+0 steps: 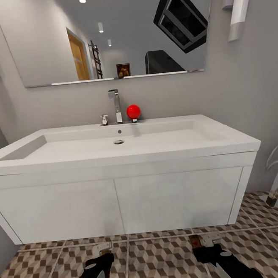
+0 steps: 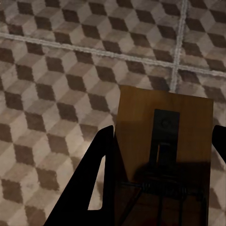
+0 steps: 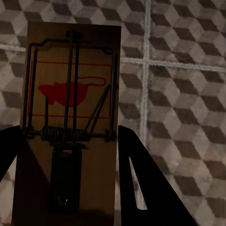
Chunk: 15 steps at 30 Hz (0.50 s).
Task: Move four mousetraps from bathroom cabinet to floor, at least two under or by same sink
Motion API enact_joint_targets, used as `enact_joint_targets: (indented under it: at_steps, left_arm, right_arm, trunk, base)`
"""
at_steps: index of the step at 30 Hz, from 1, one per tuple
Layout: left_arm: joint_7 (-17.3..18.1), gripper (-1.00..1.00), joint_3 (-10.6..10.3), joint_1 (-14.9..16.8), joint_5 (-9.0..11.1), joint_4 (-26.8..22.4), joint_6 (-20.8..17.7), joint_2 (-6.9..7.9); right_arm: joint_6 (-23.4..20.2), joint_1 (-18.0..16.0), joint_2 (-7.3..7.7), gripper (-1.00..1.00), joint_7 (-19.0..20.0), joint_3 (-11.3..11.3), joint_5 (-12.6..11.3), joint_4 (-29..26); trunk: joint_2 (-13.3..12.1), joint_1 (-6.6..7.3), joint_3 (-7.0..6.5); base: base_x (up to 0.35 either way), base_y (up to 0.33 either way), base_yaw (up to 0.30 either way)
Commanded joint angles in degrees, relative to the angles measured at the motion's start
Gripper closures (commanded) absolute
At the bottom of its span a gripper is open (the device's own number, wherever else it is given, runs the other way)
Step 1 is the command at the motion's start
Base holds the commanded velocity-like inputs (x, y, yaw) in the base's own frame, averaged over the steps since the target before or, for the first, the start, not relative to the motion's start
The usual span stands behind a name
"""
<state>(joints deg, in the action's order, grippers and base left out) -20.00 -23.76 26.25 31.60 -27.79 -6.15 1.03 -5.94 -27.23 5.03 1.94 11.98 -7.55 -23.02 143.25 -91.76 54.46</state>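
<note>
A mousetrap (image 2: pixel 162 155) is clamped between the fingers of the left gripper (image 1: pixel 102 256) above the bathroom floor (image 1: pixel 163 260); a second mousetrap (image 3: pixel 70 127) is pinched by the right gripper (image 1: pixel 204 247), both low before the bathroom sink's (image 1: pixel 116 166) front panels.

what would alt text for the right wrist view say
A brown wooden mousetrap with a red mouse print and dark wire spring sits between the right gripper's black fingers, above the cube-patterned bathroom floor.
</note>
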Motion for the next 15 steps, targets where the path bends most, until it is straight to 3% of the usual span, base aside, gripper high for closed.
enact_joint_targets:
  at_steps: [1, 15]
  left_arm:
    - [-0.7, 1.0, -0.5, 0.03, 0.22, -0.16, -0.28, 0.07]
    - [-0.74, 1.0, -0.5, 0.03, 0.22, -0.16, -0.3, -0.06]
  right_arm:
    - [-0.3, -0.01, 0.07, 1.0, 0.08, 0.33, -0.8, -0.12]
    - [-0.3, -0.01, 0.07, 1.0, 0.16, 0.26, -1.1, -0.12]
  trunk:
    - [0.03, 0.01, 0.06]
    - [0.2, -0.32, 2.94]
  base:
    - [0.0, 0.0, 0.0]
    - [0.0, 0.0, 0.0]
